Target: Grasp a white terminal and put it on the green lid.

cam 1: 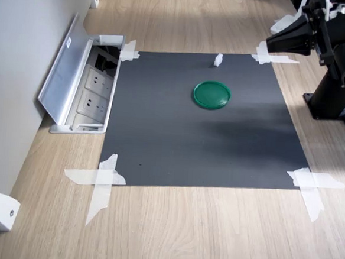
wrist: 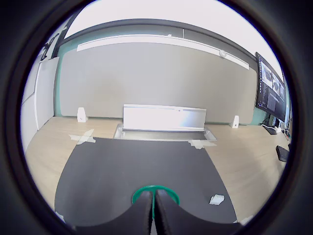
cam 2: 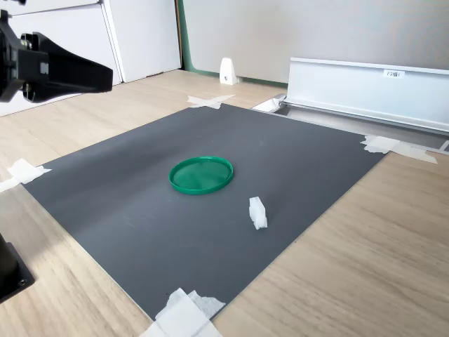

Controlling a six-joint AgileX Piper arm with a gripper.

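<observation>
First exterior view: the green lid [cam 1: 211, 94] is lying flat on the dark mat [cam 1: 159, 146], which is taped to the wooden table [cam 1: 183, 231]. The white terminal [cam 1: 218, 60] is standing just beyond the lid, near the mat's far edge, apart from the lid. The gripper [cam 1: 272, 45] is hanging above the mat's far corner on the first exterior view's right, well apart from the lid and holding nothing; its fingers are looking closed together. An open socket box with a raised metal flap [cam 1: 67, 74] is sitting off the mat's edge on the first exterior view's left, far from the lid.

Wrist view: the gripper [wrist: 153, 215] is pointing over the mat [wrist: 137, 166], fingers [wrist: 142, 215] pressing together with nothing between them. The lid [wrist: 168, 193] is peeking out just behind the fingertips. The terminal [wrist: 216, 199] is lying beside the lid, near the mat edge, not touching it. The metal flap [wrist: 164, 117] is standing past the mat, well beyond the lid.

Second exterior view: the lid [cam 2: 201, 175] is sitting mid-mat [cam 2: 140, 210]. The terminal [cam 2: 258, 213] is standing near the lid, toward the second exterior view's lower right, a gap between them. The gripper [cam 2: 105, 76] is hovering high, well off the lid to the second exterior view's left.
</observation>
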